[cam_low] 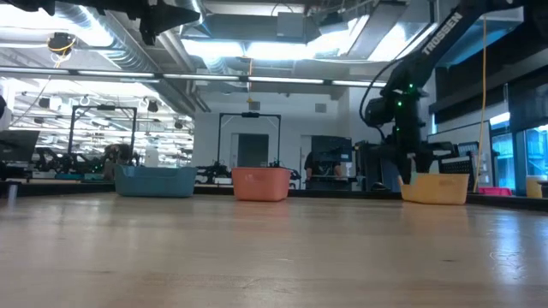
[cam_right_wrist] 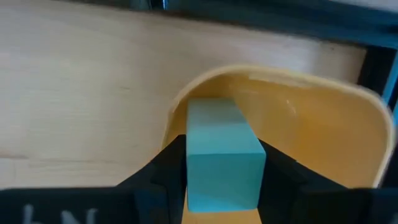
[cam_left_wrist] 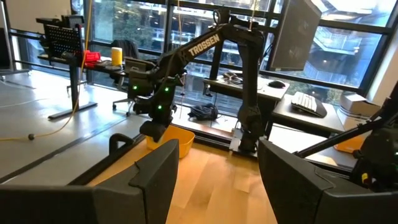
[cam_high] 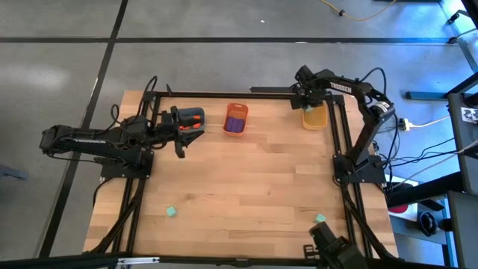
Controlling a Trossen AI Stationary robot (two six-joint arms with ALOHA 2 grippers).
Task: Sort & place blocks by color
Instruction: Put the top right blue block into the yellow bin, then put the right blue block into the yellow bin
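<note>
My right gripper (cam_high: 306, 99) is at the far right of the table, shut on a mint-green cube (cam_right_wrist: 222, 155) over the yellow tray (cam_right_wrist: 323, 143), by its rim; the low view shows it just above that tray (cam_low: 435, 188). My left gripper (cam_left_wrist: 217, 168) is open and holds nothing; it hovers by the blue-grey tray (cam_high: 193, 114), which holds orange-red bricks (cam_high: 196, 127). Purple bricks (cam_high: 236, 124) lie in the orange tray (cam_high: 236, 109). Two more mint-green cubes (cam_high: 172, 211) (cam_high: 320, 219) rest on the table near its near edge. My right gripper pinches the mint-green cube by two opposite side faces (cam_right_wrist: 193, 162), one dark finger (cam_right_wrist: 168, 168) on each side. The cube is lifted clear and sits over the yellow tray's rim and hollow. How far back between the fingers it reaches does not show.
The three trays stand in a row along the far edge of the wooden table (cam_high: 254, 187). Black frame rails (cam_high: 337, 149) run along the table's left and right sides. A dark device (cam_high: 328, 243) sits at the near right corner.
</note>
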